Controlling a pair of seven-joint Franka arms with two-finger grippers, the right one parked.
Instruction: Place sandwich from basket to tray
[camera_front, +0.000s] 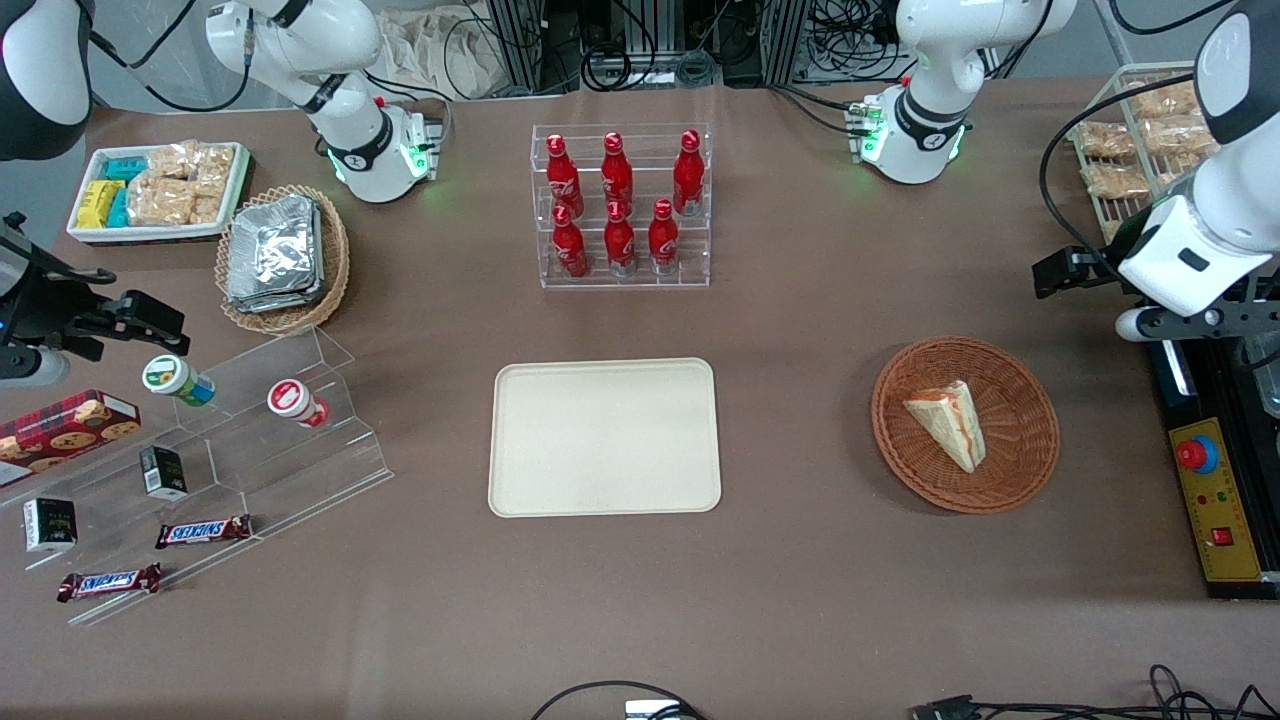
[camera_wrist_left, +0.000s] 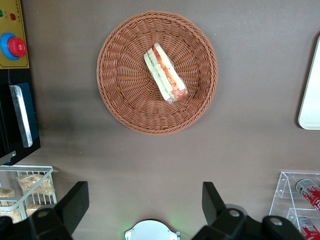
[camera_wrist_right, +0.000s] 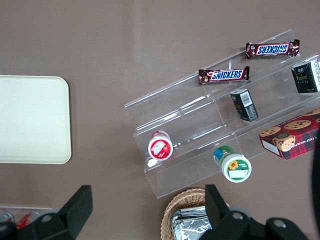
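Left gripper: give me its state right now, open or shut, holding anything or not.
Left gripper: open and empty, fingers spread wide, hanging above the bare table beside the wicker basket; the sandwich lies in the basket, untouched.

Brown-covered table (camera_front: 800, 600), cables (camera_front: 640, 50) above.

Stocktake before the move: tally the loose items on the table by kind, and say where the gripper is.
Red bottles: 6
Snickers bars: 2
Lidded cups: 2
Black cartons: 2
Sandwich, in the basket: 1
Tray: 1
Total: 14
Gripper: open, off the basket's edge, above bare table.
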